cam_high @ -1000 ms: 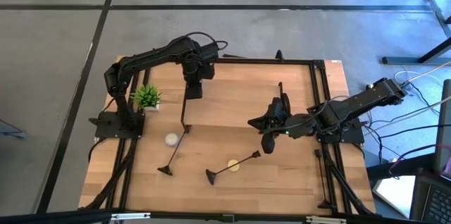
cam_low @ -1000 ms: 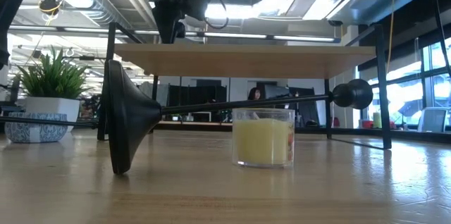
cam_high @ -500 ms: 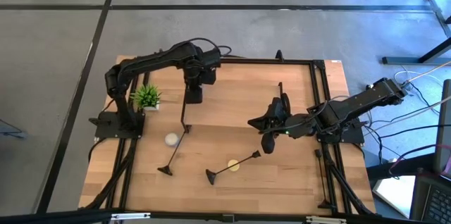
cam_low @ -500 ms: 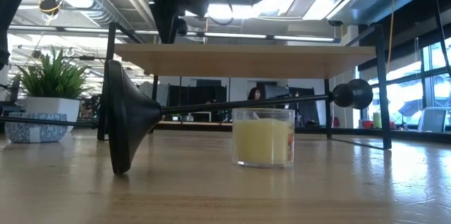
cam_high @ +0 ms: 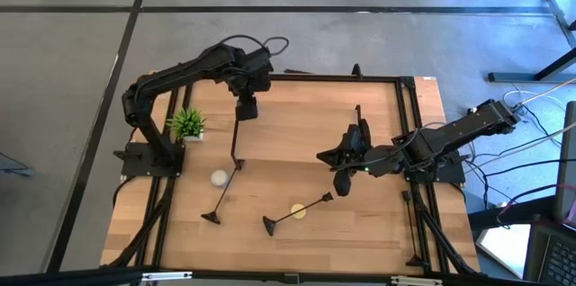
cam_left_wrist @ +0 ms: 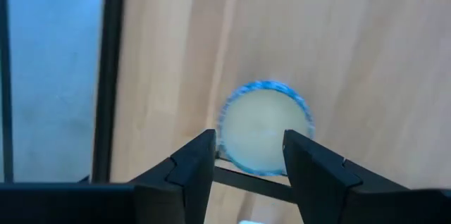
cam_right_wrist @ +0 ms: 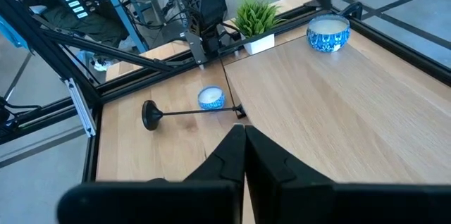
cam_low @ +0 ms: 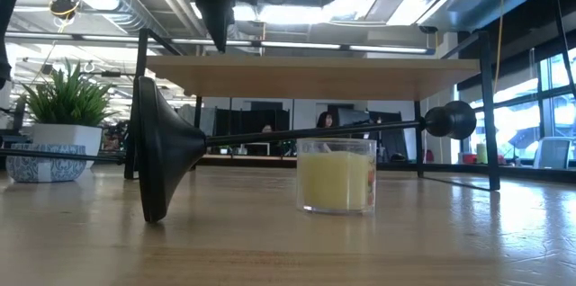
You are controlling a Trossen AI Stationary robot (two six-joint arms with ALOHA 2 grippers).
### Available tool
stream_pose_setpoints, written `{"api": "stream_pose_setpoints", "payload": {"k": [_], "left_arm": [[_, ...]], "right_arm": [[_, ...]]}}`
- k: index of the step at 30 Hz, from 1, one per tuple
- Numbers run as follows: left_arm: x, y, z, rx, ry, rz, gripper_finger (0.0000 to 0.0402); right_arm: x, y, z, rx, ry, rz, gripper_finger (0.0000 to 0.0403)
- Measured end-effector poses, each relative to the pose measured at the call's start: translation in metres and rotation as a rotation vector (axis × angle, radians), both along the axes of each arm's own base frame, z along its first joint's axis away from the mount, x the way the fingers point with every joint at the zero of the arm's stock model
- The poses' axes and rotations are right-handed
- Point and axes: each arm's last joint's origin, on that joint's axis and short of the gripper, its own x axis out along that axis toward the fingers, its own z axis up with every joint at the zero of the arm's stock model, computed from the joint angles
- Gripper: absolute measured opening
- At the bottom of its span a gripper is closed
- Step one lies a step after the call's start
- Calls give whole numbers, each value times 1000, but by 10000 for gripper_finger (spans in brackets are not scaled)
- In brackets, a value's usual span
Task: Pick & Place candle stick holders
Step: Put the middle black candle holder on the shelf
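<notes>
With two candle stick holders (cam_high: 225,192) (cam_high: 297,211) lying toppled at the frame's lower centre, nothing looks placed yet; the left gripper (cam_high: 247,109) hovers spread upper left, the right gripper (cam_high: 326,156) pressed together mid-right.

Pale wooden table top (cam_high: 378,232) in a black metal frame. Carries a small yellow candle in a clear glass (cam_high: 297,211) near the front edge. Just beside that candle, a slim black metal candlestick (cam_high: 310,205), lying flat. Left of the candle in the high view, a second slim black candlestick (cam_high: 225,193), also flat, then a small round white candle (cam_high: 219,177). Well beyond the candle, a black-legged wooden shelf (cam_low: 315,77).
</notes>
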Motion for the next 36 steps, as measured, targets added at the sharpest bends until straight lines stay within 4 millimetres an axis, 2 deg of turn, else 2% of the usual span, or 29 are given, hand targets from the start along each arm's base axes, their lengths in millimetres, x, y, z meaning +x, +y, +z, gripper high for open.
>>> {"api": "stream_pose_setpoints", "payload": {"k": [7, 11, 16, 19, 22, 27, 33, 36], "left_arm": [[-12, 30, -4, 4, 13, 111, 149], [-20, 44, -4, -3, 12, 144, 102], [-26, 54, -4, -47, -22, 167, 16], [-25, 53, -4, -57, -26, 177, 5], [-22, 47, -3, -105, -55, 166, 2], [-17, 23, 7, -203, -136, 109, 2], [-9, -22, 25, -304, -260, -11, 2], [-3, -46, 33, -349, -320, -72, 2]], "right_arm": [[0, 0, 0, 6, -1, -3, 9], [0, 0, 0, 21, -3, -9, 9], [1, 0, -1, 22, 1, -7, 9], [1, 0, -1, 21, 4, -8, 9], [1, 0, -1, 21, 4, -8, 9], [1, 1, -2, 24, 8, 1, 9], [-1, 6, -2, 38, 11, 30, 9], [-2, 10, -2, 64, 28, 102, 9]]}}
